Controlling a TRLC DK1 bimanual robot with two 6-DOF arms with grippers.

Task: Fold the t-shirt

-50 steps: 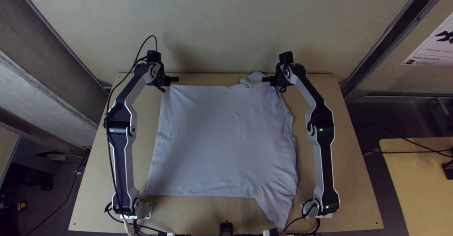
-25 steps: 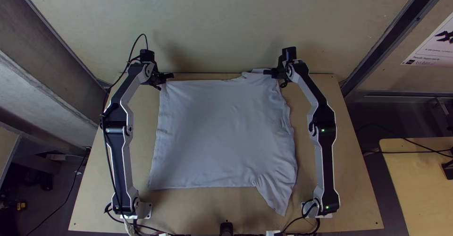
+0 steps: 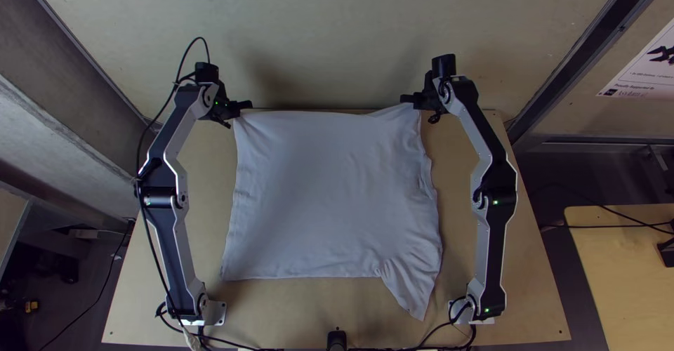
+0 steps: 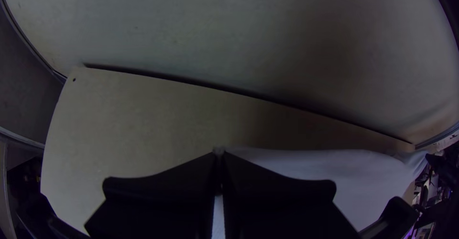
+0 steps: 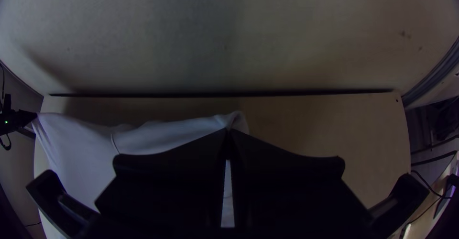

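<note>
- My left end effector (image 3: 246, 105), above the far left of the tabletop (image 3: 281, 309), grips one far corner of a pale t-shirt (image 3: 330, 196), its two black fingers brought together on the cloth.
- My right end effector (image 3: 407, 99) holds the opposite far corner, fingers likewise pressed together on fabric.
- Between the two, the far edge of the t-shirt runs nearly level across, close to the far edge of the tabletop, with a slight rise toward my right end effector.
- The garment lies spread between my left arm (image 3: 161, 189) and my right arm (image 3: 495, 189), its middle mostly smooth, small ripples gathered down the side by my right arm.
- A pointed flap (image 3: 414, 298) juts from the near right of the garment toward the tabletop's near edge, creased where it meets the body; beside it, the rest of the near edge runs almost straight.
- Seen from the left wrist, a bit of cloth sits at the closed tips.
- Seen from the right wrist, cloth bunches in a small loop at the fingertips, and a curved seam (image 5: 114, 144) crosses the fabric nearby.
- Beyond the tabletop stands a pale wall (image 3: 330, 35).
</note>
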